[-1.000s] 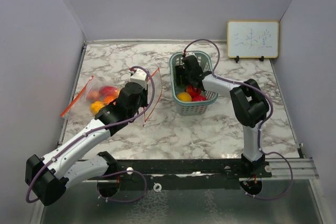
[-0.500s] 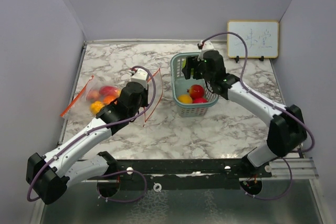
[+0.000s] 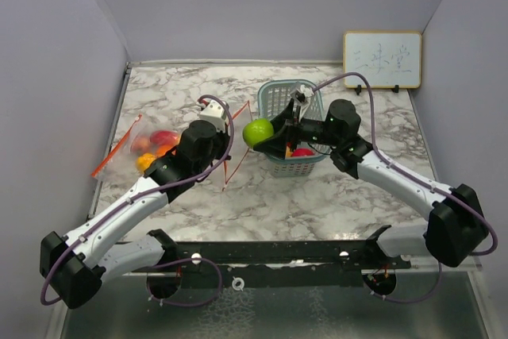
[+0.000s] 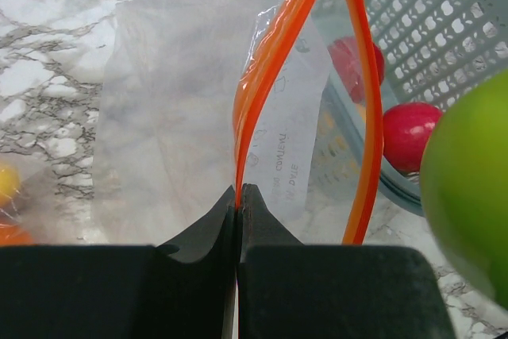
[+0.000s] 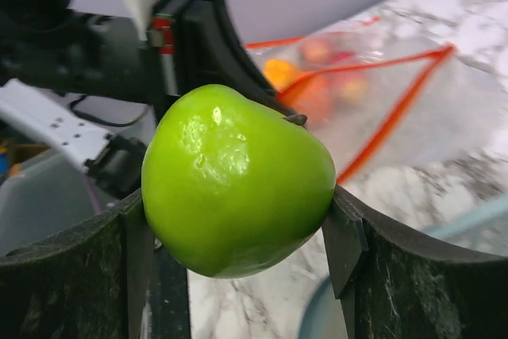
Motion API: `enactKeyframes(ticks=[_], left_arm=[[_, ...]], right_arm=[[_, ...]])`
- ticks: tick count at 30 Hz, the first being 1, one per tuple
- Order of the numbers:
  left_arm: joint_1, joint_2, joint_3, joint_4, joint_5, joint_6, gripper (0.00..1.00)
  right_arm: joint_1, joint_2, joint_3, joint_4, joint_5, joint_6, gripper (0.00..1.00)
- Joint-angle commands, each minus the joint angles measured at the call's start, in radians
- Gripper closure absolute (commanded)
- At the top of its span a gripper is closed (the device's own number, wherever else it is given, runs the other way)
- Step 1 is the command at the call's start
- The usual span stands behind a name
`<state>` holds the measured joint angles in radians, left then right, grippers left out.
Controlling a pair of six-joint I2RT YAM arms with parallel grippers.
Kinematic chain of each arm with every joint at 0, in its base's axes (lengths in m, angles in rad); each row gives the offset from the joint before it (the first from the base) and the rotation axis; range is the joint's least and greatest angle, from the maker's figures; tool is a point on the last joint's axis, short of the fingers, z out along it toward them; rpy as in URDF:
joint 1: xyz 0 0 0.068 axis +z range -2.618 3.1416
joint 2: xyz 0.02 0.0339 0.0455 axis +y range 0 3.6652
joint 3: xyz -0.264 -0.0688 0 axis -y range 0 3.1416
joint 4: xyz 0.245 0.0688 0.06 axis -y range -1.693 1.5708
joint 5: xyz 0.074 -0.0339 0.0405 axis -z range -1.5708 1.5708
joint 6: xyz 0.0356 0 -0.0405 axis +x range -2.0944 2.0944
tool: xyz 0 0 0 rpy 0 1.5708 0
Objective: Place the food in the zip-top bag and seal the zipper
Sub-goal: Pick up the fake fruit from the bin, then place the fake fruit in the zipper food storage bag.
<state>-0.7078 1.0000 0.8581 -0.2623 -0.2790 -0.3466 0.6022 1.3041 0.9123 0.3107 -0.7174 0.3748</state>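
My right gripper [image 3: 262,134] is shut on a glossy green toy apple [image 3: 257,132], which fills the right wrist view [image 5: 238,180]. It holds the apple in the air just left of the teal basket [image 3: 274,99], beside the open mouth of the zip-top bag [image 3: 159,148]. My left gripper [image 3: 226,160] is shut on the bag's orange zipper strip [image 4: 262,77] and holds the mouth open. Red and orange fruits [image 3: 155,147] lie inside another bag, further left. Red fruits [image 4: 409,134] remain in the basket [image 4: 444,29].
A small whiteboard [image 3: 382,59] stands at the back right. Grey walls close the marble table [image 3: 317,196] on the left, back and right. The basket stands mid-table, right of the bag.
My right gripper lifted the green apple out of the basket and moved it left toward the bag's mouth. The left gripper has held the zipper strip in place.
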Motion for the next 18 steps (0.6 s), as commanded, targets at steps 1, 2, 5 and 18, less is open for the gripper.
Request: enactKeyframes(ticks=[1,2,5,18], left_arm=[[0.004,0.006,0.029,0.032,0.078,-0.041,1.0],[0.004,0.006,0.029,0.032,0.083,-0.046,1.0],[0.005,-0.003,0.028,0.036,0.098,-0.059,1.0],[0.005,-0.09,0.062,0.038,0.183,-0.112,1.0]], right_arm=[[0.02,0.05,-0.059,0.412,-0.205,0.214,0.62],[0.021,0.066,-0.063,0.461,-0.203,0.245,0.62],[0.025,0.124,-0.058,0.538,-0.175,0.301,0.62],[0.028,0.162,-0.022,0.088,0.305,0.047,0.66]])
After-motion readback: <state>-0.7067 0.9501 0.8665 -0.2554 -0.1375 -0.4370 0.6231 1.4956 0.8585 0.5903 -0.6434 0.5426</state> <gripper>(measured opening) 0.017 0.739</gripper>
